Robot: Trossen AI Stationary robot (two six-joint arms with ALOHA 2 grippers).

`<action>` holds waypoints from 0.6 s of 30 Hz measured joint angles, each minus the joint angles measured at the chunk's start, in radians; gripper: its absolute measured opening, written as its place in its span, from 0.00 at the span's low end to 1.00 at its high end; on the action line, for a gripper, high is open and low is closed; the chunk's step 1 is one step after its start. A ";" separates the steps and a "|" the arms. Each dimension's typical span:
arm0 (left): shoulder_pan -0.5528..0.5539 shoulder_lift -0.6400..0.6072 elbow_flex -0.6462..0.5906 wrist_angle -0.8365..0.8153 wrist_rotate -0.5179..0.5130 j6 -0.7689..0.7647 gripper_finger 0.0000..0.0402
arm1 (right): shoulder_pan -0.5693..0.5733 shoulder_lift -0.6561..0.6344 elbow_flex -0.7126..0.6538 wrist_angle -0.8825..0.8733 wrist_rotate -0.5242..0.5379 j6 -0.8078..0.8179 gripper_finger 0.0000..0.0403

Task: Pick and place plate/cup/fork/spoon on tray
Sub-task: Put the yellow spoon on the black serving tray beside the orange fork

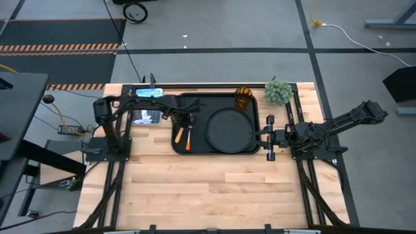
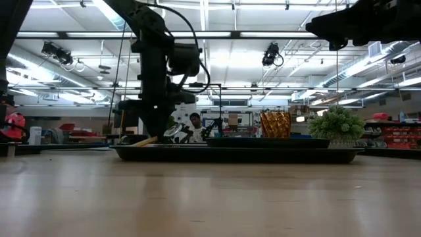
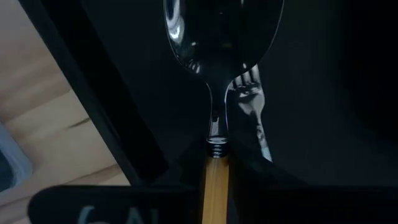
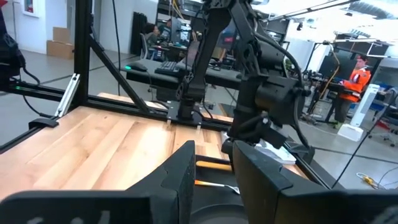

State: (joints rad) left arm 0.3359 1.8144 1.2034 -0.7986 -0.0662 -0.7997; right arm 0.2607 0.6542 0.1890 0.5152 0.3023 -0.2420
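Observation:
The black tray (image 1: 195, 104) lies at the table's far middle. On it sit the round black plate (image 1: 229, 128), the amber cup (image 1: 242, 99) in its far right corner, and the fork (image 1: 188, 139) with its reddish-orange handle. My left gripper (image 1: 184, 121) is over the tray's left part, shut on the spoon (image 3: 217, 37), whose yellow-orange handle (image 1: 178, 135) reaches toward the near edge. The fork's prongs (image 3: 252, 99) lie beside the spoon's bowl. My right gripper (image 1: 269, 136) is open and empty just off the tray's right edge. My left gripper pinches the spoon's yellow-orange handle (image 3: 215, 177) between its two fingers, close to the metal collar below the bowl. The fingers come from above. The spoon is tilted: its bowl end is raised over the tray and the handle's free end (image 2: 142, 141) slants down to the tray's lip.
A small green potted plant (image 1: 278, 91) stands on the table beyond the tray's far right corner. A flat device with a screen (image 1: 146, 117) lies left of the tray under my left arm. Bare wood stretches from the tray to the near edge.

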 joint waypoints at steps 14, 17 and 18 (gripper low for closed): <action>-0.001 0.020 0.000 -0.008 0.045 -0.033 0.21 | 0.000 0.000 0.000 0.008 -0.017 -0.003 0.29; -0.010 0.020 0.000 -0.007 0.045 -0.039 0.25 | 0.000 0.000 0.000 0.008 -0.017 -0.004 0.29; -0.012 0.020 0.000 -0.008 0.045 -0.042 0.26 | 0.000 0.000 0.000 0.008 -0.017 -0.003 0.29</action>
State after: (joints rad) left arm 0.3235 1.8339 1.2030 -0.8062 -0.0212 -0.8416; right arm 0.2607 0.6543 0.1890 0.5228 0.2855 -0.2455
